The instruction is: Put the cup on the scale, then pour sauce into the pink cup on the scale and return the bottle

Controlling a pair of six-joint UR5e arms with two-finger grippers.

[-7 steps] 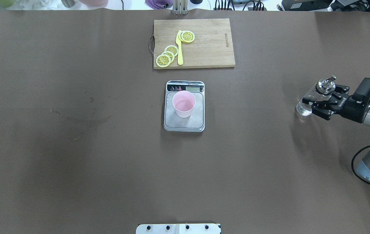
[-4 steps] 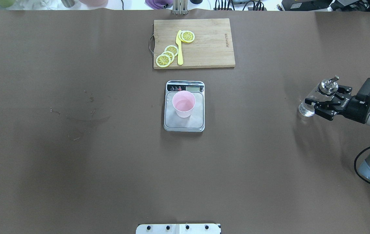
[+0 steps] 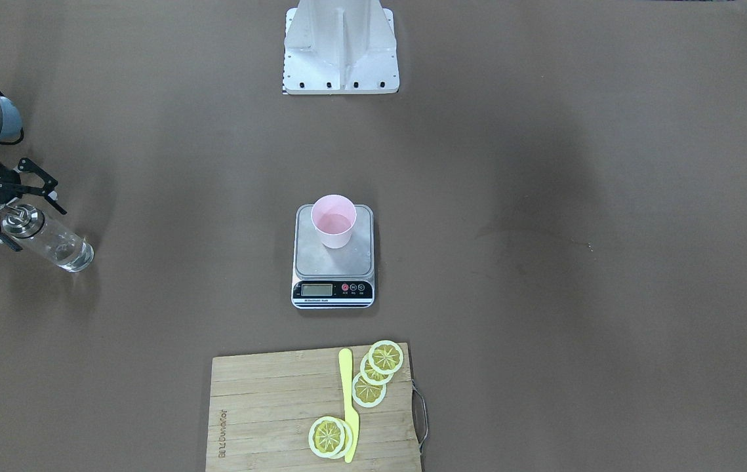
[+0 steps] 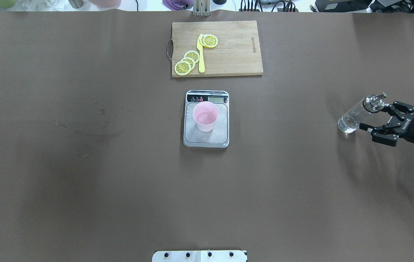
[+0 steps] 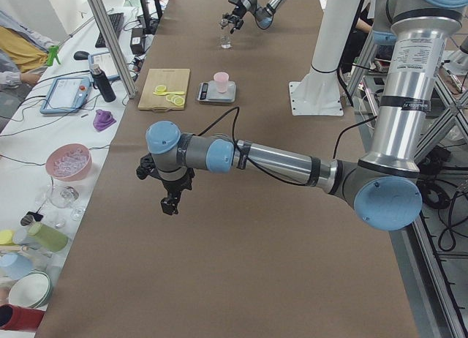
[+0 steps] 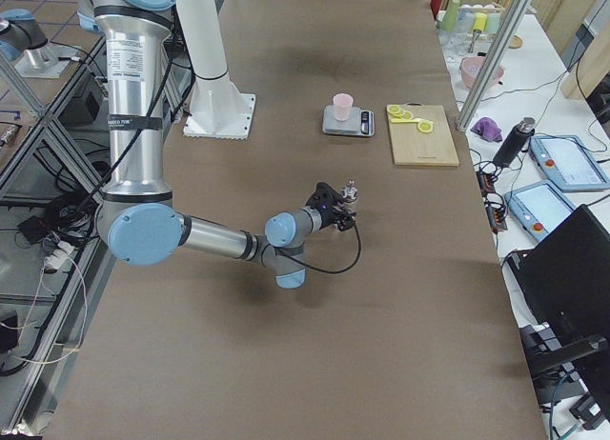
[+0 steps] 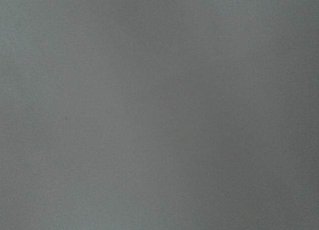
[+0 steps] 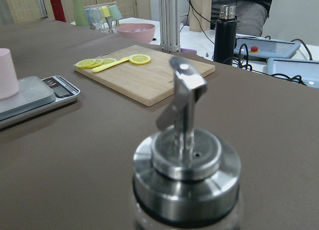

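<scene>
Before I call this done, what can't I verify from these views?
Scale display reading: too small in overhead and front views.
Any liquid in the cup: too faint to tell from overhead.
Left gripper: seen only in exterior left, too small to judge; its wrist view is blank grey.
Bottle body: cut off by right wrist view's bottom edge.

Tabletop (image 4: pixel 83 182): uniform dull brown, with a few darker scuff marks toward its left edge. Cup (image 4: pixel 205 116): pale pink. Scale (image 4: pixel 214 138): silver platform, black front strip, grey display, one red button beside black ones. Bottle (image 4: pixel 354 118): clear glass, colourless sauce (image 4: pixel 346 125), shiny silver cap. Cutting board (image 4: pixel 236 54): light wood, lengthwise plank stripes, dark handle. Lemon slices (image 4: pixel 183 67): yellow, white rims, spoke pattern. Knife (image 4: pixel 201 58): plain yellow. Right gripper (image 4: pixel 373 117): black, white lettering. Right arm (image 6: pixel 214 238): silver tubes, pale blue joint caps.
</scene>
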